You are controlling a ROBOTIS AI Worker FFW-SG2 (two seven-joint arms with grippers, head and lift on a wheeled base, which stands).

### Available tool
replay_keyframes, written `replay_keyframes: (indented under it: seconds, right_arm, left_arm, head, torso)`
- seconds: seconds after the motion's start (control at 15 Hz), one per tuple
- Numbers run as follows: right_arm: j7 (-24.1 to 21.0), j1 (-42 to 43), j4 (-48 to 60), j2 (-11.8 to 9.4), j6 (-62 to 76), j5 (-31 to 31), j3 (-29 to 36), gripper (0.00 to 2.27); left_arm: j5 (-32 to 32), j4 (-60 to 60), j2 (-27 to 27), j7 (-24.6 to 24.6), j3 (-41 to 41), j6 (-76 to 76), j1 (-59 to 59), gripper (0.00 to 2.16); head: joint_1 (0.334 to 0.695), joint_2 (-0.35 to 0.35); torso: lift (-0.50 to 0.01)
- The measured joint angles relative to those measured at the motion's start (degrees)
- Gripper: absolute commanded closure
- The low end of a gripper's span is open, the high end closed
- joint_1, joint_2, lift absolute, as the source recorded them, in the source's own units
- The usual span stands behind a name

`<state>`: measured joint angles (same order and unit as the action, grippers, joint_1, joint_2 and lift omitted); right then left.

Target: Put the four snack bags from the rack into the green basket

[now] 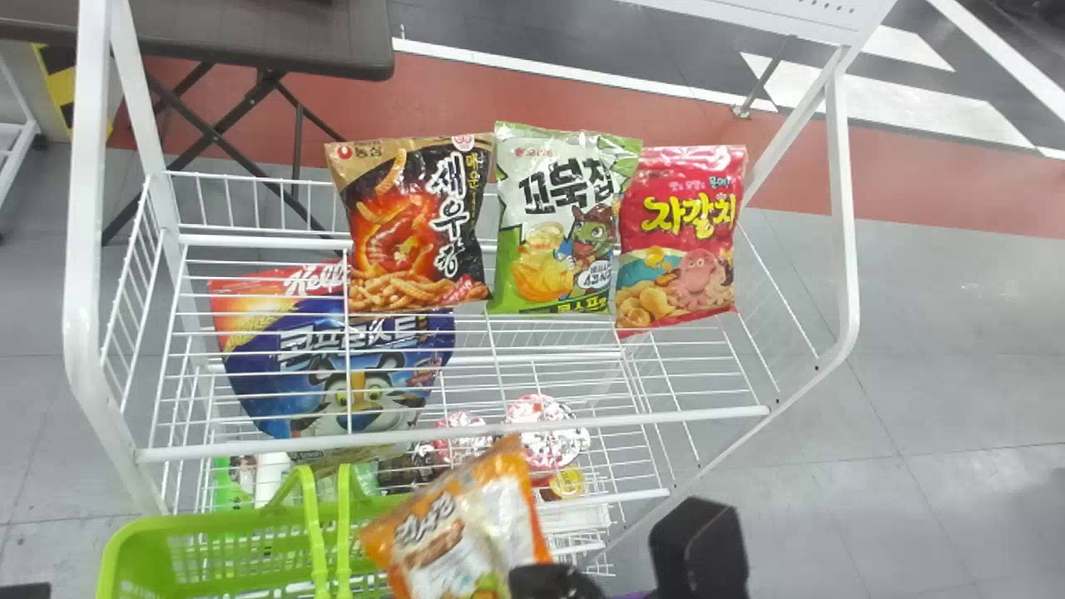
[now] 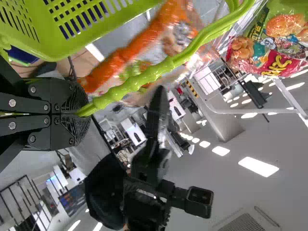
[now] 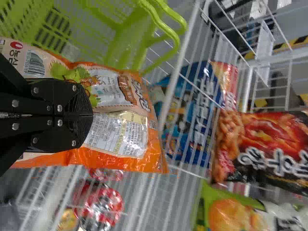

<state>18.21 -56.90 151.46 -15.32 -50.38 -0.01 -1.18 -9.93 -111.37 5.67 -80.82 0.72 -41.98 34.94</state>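
The right gripper [image 1: 556,580] is at the bottom edge of the head view, holding an orange snack bag [image 1: 466,532] beside and partly over the green basket [image 1: 208,545]. In the right wrist view, the right gripper [image 3: 91,115] is shut on this bag [image 3: 144,159], which bulges around its fingertips. The left gripper [image 2: 79,114] is shut on the basket's green handle [image 2: 159,70]. Three bags stand side by side on the rack's top shelf: a black-orange one [image 1: 416,225], a green-white one [image 1: 556,220] and a red-pink one [image 1: 682,237].
The white wire rack [image 1: 466,430] stands in front, its front rail close behind the basket. Lower in it are a blue cereal bag [image 1: 333,366] and round red-and-white packs [image 1: 545,437]. A dark folding table [image 1: 274,37] is behind at the left.
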Motion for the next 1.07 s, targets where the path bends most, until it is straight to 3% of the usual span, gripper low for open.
replay_keyframes:
  seconds: [0.33, 0.67, 0.8, 0.93, 1.07]
  right_arm:
    - [3.3, 2.5, -7.3, 2.6, 3.2, 1.0, -5.4, 2.19]
    - [6.2, 7.2, -12.2, 2.6, 4.8, 0.0, -9.0, 2.19]
    - [7.5, 8.6, -14.1, 2.6, 4.5, -0.1, -10.2, 2.08]
    - [11.1, 10.0, -16.0, 2.6, 2.6, -0.4, -10.6, 2.04]
    - [12.8, 11.2, -17.5, 2.7, 0.2, -0.4, -10.7, 1.41]
  left_arm:
    - [0.2, -1.1, 0.0, -0.1, 0.4, 0.0, 0.9, 2.03]
    - [0.8, -1.7, 0.0, 0.0, 1.7, 0.0, 1.3, 2.03]
    - [0.9, -1.8, 0.0, 0.1, 1.9, 0.0, 1.4, 2.03]
    - [1.3, -1.8, 0.0, 0.2, 2.2, 0.0, 1.4, 2.02]
    - [1.6, -1.8, 0.0, 0.6, 2.5, 0.0, 1.4, 2.03]
  head:
    - [0.695, -0.35]
    - [0.695, -0.247]
    - [0.695, -0.218]
    - [0.695, -0.19]
    - [0.695, -0.197]
  torso:
    - [-0.007]
    - [-0.007]
    - [-0.007]
    - [-0.007]
    - [-0.007]
